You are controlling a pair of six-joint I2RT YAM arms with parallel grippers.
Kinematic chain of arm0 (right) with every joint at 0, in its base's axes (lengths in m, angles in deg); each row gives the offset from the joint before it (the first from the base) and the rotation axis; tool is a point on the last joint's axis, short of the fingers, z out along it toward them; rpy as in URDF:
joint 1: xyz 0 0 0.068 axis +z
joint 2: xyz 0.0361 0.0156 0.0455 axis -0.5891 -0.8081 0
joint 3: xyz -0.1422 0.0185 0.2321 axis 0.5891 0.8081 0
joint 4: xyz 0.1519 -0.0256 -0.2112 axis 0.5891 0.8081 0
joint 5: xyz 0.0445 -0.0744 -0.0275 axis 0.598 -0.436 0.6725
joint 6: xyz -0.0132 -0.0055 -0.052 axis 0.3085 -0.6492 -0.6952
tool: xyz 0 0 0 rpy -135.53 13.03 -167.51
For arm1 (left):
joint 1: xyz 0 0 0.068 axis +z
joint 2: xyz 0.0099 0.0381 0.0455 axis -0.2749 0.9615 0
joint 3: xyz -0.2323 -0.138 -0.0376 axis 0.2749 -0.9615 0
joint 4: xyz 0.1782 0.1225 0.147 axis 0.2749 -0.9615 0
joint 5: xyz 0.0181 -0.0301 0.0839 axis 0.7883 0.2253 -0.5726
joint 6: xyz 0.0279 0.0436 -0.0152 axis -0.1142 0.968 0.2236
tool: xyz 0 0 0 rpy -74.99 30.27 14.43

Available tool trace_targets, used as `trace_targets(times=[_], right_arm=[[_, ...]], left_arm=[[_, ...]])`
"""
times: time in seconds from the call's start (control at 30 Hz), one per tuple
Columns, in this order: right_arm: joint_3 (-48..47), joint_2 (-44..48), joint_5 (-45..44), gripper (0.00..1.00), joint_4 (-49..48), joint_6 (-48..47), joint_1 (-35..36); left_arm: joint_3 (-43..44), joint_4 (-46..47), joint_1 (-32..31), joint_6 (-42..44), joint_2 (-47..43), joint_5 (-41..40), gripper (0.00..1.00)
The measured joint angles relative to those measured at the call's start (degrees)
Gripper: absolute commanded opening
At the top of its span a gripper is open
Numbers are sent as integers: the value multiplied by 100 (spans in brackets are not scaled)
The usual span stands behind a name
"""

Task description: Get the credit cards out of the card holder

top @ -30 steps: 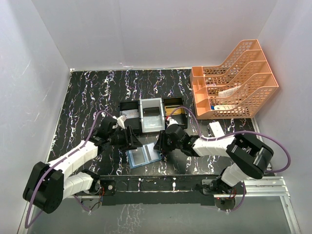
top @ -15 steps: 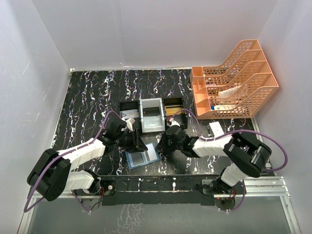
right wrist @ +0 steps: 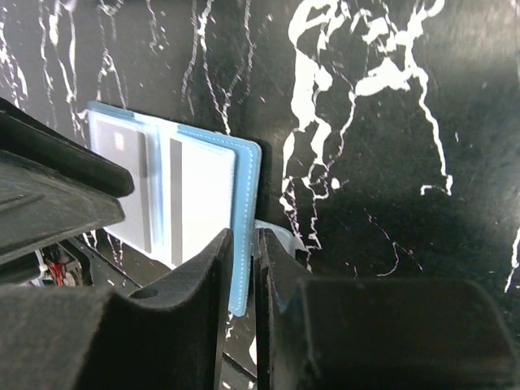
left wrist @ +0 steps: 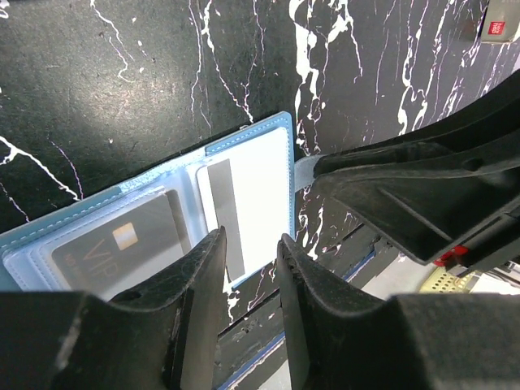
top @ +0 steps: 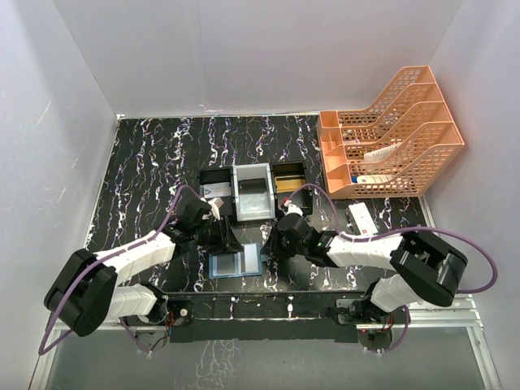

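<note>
The blue card holder (top: 236, 264) lies open on the black marbled table near the front edge. The left wrist view shows its pockets: a dark credit card (left wrist: 114, 248) and a silver-white credit card (left wrist: 256, 191) with a dark stripe. My left gripper (top: 227, 240) hovers over the holder's back-left part, its jaws (left wrist: 250, 240) a little apart with nothing between them. My right gripper (top: 266, 248) is at the holder's right edge. In the right wrist view its jaws (right wrist: 242, 236) are nearly shut at the snap tab of the card holder (right wrist: 248, 187).
A black-and-white three-compartment tray (top: 253, 191) stands just behind the holder. An orange file rack (top: 390, 134) fills the back right. A white box with a red mark (top: 360, 219) lies behind my right arm. White walls close in three sides.
My left gripper moved right over the holder and its jaws narrowed. My right gripper shifted slightly towards the front at the holder's right edge. The holder turned squarer and slid slightly towards the front.
</note>
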Motion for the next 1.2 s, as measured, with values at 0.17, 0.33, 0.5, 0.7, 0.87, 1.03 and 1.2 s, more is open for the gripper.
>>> trace_targets(times=[0.17, 0.33, 0.5, 0.7, 0.87, 1.03, 1.2], right_arm=[[-313, 107, 4, 17, 179, -133, -4], [-402, -70, 225, 17, -105, -138, -4], [-402, -651, 348, 13, -295, -48, -4], [-433, -975, 424, 10, -719, 225, -13], [-240, -981, 398, 10, -1054, 481, -15], [-173, -1029, 378, 10, -1231, 658, -15], [-173, -1108, 400, 10, -1366, 728, -15]], left_arm=[[0, -26, -2, 4, -61, -4, 30], [0, -24, -2, -2, -74, -11, 31], [-35, 9, -2, -4, -79, 4, 34], [-72, 122, -2, -4, 129, 142, 33], [-140, 28, -2, -7, 205, 22, 38], [-155, -70, -2, -46, -66, -76, 42], [-162, -111, -2, -52, -216, -140, 38]])
